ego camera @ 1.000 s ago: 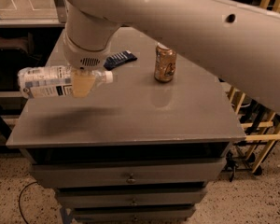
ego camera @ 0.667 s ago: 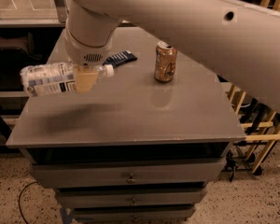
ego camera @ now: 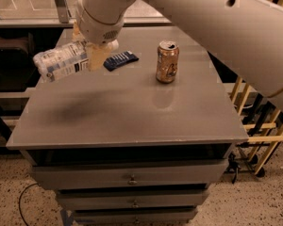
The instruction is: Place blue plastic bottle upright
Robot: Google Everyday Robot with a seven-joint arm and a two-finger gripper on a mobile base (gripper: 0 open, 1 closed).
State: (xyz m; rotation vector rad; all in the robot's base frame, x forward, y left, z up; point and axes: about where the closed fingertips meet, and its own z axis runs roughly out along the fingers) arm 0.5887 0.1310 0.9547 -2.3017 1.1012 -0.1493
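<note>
The blue plastic bottle (ego camera: 61, 60) is clear with a white-and-pale-blue label. It is held above the left part of the grey table (ego camera: 132, 112), lying nearly sideways with its cap end toward the right and slightly raised. My gripper (ego camera: 92, 51) is shut on the bottle near its neck, with cream fingers (ego camera: 98, 55) on either side. The white cap (ego camera: 112, 45) peeks out just right of the fingers. The bottle's shadow falls on the tabletop below.
A brownish-gold drink can (ego camera: 167, 61) stands upright right of centre on the table. A dark blue flat packet (ego camera: 120, 60) lies behind the gripper. Drawers (ego camera: 132, 178) front the cabinet. Wooden rails (ego camera: 264, 126) stand to the right.
The gripper has lifted the bottle higher and tilted it, so the cap end now rises a little. The can and the packet have not moved.
</note>
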